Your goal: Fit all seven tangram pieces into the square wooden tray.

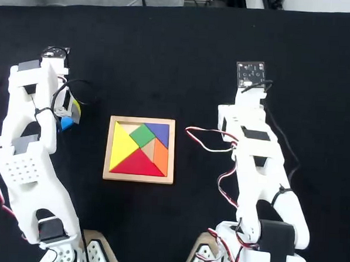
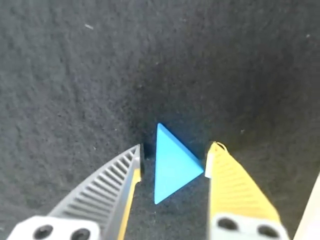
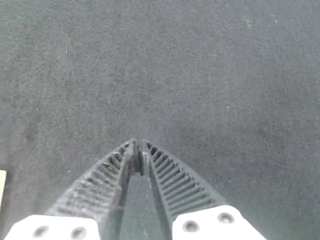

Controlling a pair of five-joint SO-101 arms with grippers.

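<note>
Straddling the blue triangle [image 2: 172, 165], L gripper [image 2: 176, 149] is spread apart, one finger each side, nothing clamped. Grey finger [image 2: 120, 175] sits just beside the triangle's long edge w/ a dark sliver between them. Yellow finger [image 2: 232, 185] is at the opp. corner; can't tell if it touches. The triangle lies flat on the cloth [image 2: 75, 75], its sharpest tip pointing back toward the wrist cam.

High view: L arm [image 1: 27, 158] runs up the table's left side, wrist bent down over the triangle [image 1: 65, 124]. That piece lies well apart from the tray [image 1: 138, 179], off its left edge.

Tray sits mid-table btw the two arms, square to the cam. Inside:
- yellow piece [image 1: 121, 147] on the left
- red piece [image 1: 139, 163] along the near edge
- green square [image 1: 142, 135] top middle
- dark blue piece [image 1: 159, 132] in the far right corner
- orange piece [image 1: 161, 155] on the right side
- small tan piece [image 1: 149, 145] at centre, touching green, red & orange

A pale wedge [image 1: 127, 126] shows in the far left corner btw yellow and green; can't tell whether it's bare wood or a piece.

R gripper [image 3: 138, 147] is pinched closed, tips meeting, holding nothing, over bare cloth. R arm [image 1: 261, 171] stands right of the tray, apart from it, wrist stretched toward the table's far side. Its wires [image 1: 204, 138] loop toward the tray w/o reaching it.
</note>
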